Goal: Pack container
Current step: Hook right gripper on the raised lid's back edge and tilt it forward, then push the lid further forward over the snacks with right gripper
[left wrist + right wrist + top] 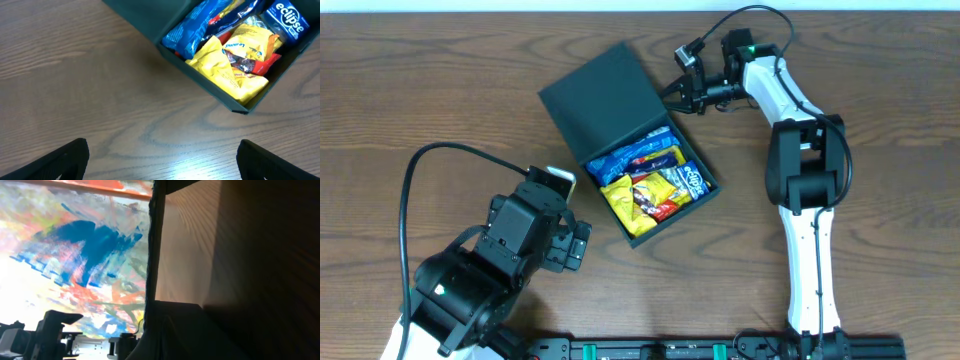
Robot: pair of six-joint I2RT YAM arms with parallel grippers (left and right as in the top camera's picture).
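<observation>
Wooden table (420, 80) carries the container (610, 95), cropped in the left wrist view.

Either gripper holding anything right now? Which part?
Left gripper open, empty. Right gripper shut at the edge of the box lid; an actual grip cannot be told.

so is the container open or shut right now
Open: the container has its lid swung back, with snack packets exposed inside.

Open surface (420, 70) spreads across the far-left corner. The container (605, 95) stands mid-surface, packets (650, 185) filling its uncovered near half. The right end effector (672, 92) crowds its far-right side; the left arm (470, 280) fills the near-left corner.
</observation>
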